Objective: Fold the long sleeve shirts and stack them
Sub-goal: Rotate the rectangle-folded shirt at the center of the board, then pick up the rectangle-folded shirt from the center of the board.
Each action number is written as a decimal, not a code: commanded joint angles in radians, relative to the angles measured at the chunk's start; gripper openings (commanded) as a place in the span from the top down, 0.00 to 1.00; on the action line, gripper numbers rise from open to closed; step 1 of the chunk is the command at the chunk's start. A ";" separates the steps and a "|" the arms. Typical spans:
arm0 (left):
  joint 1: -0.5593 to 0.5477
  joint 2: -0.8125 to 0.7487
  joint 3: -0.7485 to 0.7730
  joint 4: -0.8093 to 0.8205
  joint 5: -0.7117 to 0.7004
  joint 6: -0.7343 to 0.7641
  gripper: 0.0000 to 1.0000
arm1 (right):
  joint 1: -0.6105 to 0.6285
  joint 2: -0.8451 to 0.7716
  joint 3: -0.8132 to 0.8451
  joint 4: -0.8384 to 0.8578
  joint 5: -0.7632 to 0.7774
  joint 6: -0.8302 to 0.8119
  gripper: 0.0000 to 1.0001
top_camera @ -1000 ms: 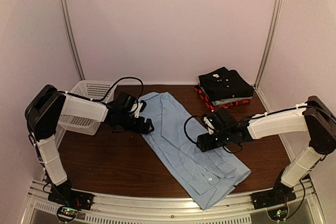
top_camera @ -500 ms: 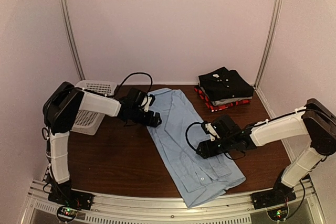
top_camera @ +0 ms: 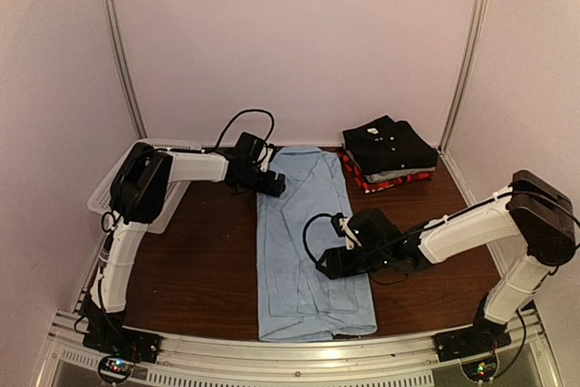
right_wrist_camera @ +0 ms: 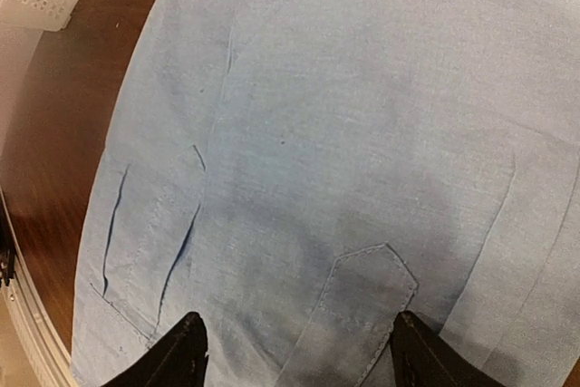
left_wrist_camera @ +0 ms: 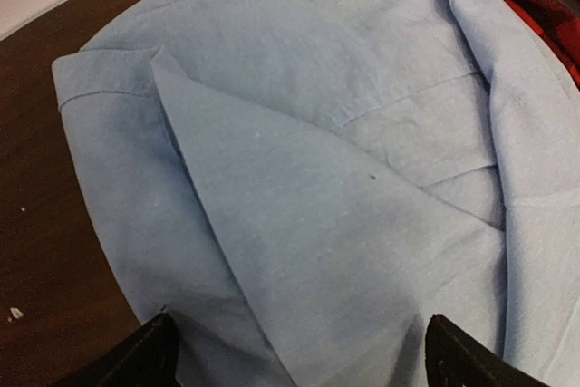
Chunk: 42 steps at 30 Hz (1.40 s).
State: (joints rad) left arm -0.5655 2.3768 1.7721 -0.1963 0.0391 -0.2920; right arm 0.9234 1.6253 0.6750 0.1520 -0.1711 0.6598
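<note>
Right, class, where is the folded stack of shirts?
In the top view, the stack sits at the far right corner of the table, just right of the blue shirt at its collar end.

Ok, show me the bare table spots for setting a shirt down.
Widest: the dark table between the white basket and the light blue shirt. Smaller: front right of the shirt, under the right arm. Crowded: back right, by the folded stack.

- Dim, warm, pinkish light falls from above; the overhead view is soft and slightly grainy, without glare.
- Under the right gripper [top_camera: 328, 265] a soft shadow darkens the light blue shirt [top_camera: 304, 251] just ahead of its fingers.
- At the left gripper [left_wrist_camera: 299, 346] the fingers are blurred dark shapes, and the cloth ahead looks soft and noisy.
</note>
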 commanded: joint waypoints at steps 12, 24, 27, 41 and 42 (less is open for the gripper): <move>0.036 -0.390 -0.270 0.012 -0.135 0.015 0.02 | 0.028 -0.117 0.127 -0.310 0.032 -0.306 0.15; -0.088 -0.863 -0.780 0.121 0.011 0.014 0.03 | 0.339 -0.340 0.085 -0.594 0.096 -0.317 0.15; -0.165 -0.958 -0.883 0.160 0.004 0.024 0.04 | 0.394 -0.327 0.080 -0.632 0.133 -0.304 0.15; -0.238 -1.192 -1.146 0.244 0.058 0.004 0.03 | 0.480 -0.120 0.118 -0.663 0.231 -0.325 0.26; -0.239 -1.198 -1.149 0.242 0.058 0.004 0.03 | 0.481 -0.106 0.125 -0.667 0.235 -0.325 0.27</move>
State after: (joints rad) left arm -0.7959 1.2140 0.6403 -0.0090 0.0898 -0.2859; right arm 1.3895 1.4857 0.7643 -0.4911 0.0097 0.3420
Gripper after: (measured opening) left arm 0.968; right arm 0.740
